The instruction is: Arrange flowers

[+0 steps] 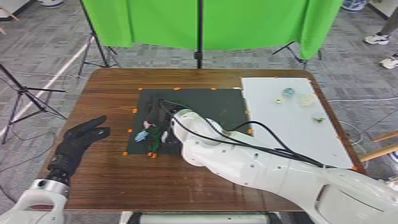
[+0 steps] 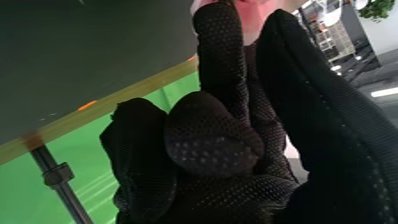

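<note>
The fingers [image 2: 220, 47] of the right hand [image 1: 177, 107] stood close together, holding a pink flower [image 2: 252, 21] at their tips, over the dark mat [image 1: 213, 100]. The brown counter [image 1: 114, 187] spread beneath, with the white board [image 1: 275, 127] on its right part, beside the mat. At the counter's left side, the left hand [image 1: 78, 141] had relaxed, slightly parted fingers. A pale blue flower [image 1: 142, 135] and green stems [image 1: 155, 137] lay on the mat's left part; a small green piece [image 1: 319, 120] sat on the board.
</note>
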`<control>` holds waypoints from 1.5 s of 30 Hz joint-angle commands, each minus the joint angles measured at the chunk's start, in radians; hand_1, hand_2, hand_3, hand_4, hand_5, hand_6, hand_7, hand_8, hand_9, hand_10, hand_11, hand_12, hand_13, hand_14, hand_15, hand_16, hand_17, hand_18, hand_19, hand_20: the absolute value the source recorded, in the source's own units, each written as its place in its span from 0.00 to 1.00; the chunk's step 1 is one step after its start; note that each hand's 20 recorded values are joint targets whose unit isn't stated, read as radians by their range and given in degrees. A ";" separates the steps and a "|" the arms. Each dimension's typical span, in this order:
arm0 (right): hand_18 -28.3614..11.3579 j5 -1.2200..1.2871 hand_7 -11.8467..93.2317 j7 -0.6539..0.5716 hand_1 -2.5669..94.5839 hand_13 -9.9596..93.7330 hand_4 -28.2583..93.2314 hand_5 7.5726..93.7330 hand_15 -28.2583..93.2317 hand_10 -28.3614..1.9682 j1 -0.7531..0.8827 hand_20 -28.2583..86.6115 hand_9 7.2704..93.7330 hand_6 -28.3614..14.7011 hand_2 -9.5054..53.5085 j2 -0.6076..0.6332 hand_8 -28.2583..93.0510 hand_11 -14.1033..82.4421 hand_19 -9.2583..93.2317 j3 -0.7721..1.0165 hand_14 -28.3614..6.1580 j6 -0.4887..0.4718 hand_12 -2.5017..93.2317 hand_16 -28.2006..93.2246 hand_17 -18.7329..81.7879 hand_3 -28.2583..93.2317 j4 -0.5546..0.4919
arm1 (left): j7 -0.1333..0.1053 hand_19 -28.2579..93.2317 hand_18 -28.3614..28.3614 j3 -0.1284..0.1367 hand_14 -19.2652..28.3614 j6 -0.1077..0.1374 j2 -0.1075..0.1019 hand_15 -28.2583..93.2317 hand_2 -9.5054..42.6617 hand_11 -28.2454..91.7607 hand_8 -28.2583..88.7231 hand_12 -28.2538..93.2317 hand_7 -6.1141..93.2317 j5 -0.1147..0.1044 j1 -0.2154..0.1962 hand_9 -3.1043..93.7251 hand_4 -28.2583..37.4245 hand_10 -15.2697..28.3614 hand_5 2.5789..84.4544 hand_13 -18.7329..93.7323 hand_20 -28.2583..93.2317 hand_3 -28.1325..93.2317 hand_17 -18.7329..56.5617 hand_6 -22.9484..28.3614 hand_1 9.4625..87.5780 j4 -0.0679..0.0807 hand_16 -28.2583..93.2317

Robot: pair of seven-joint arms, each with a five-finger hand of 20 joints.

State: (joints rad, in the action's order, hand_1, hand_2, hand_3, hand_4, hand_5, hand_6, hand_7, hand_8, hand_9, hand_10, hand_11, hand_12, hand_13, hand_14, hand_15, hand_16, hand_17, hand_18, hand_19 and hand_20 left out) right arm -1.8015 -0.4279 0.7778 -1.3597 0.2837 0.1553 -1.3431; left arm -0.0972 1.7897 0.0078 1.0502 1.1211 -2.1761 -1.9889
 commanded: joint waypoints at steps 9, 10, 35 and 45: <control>0.32 -0.106 0.31 -0.014 0.53 0.95 0.10 0.63 0.77 0.60 -0.075 0.78 0.83 0.70 0.00 0.189 0.17 0.28 1.00 0.100 0.76 0.082 0.33 0.51 0.80 0.76 -0.223 | 0.034 0.34 0.74 0.042 0.78 -0.009 0.008 0.36 0.07 0.39 0.19 0.31 0.14 0.000 -0.055 0.50 0.27 0.69 0.46 0.49 0.34 0.74 0.32 0.58 0.34 -0.022 0.21; 0.32 -0.112 0.31 -0.012 0.52 0.95 0.10 0.63 0.77 0.59 -0.071 0.78 0.82 0.70 0.00 0.215 0.16 0.29 1.00 0.127 0.76 0.088 0.32 0.51 0.80 0.77 -0.255 | 0.035 0.34 0.74 0.047 0.78 -0.010 0.011 0.36 0.07 0.39 0.19 0.32 0.14 0.001 -0.062 0.50 0.27 0.69 0.46 0.49 0.34 0.74 0.32 0.58 0.34 -0.027 0.22; 0.26 -0.358 0.25 -0.247 0.30 0.91 0.13 0.64 0.78 0.42 0.556 0.77 0.80 0.64 0.00 0.754 0.16 0.35 1.00 0.923 0.67 -0.094 0.27 0.50 0.76 0.75 -0.439 | 0.034 0.34 0.74 0.078 0.78 0.005 0.048 0.36 0.06 0.39 0.19 0.32 0.14 0.019 -0.122 0.50 0.27 0.69 0.47 0.49 0.34 0.75 0.32 0.58 0.33 -0.063 0.22; 0.24 -0.288 0.24 -0.284 0.29 0.92 0.14 0.63 0.78 0.42 0.655 0.77 0.84 0.63 0.00 0.719 0.17 0.38 1.00 0.962 0.65 -0.210 0.28 0.50 0.76 0.74 -0.354 | 0.035 0.34 0.74 0.075 0.78 0.006 0.053 0.36 0.07 0.39 0.19 0.32 0.14 0.021 -0.123 0.50 0.27 0.69 0.47 0.49 0.34 0.74 0.32 0.58 0.33 -0.065 0.22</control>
State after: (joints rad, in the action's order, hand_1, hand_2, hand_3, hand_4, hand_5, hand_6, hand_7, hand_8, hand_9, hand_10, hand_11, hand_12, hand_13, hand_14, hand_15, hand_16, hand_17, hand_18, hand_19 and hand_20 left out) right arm -2.1251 -0.6942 1.3669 -0.6136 1.2654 -0.0408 -1.7477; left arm -0.0685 1.8671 0.0058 1.0913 1.1358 -2.2875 -2.0528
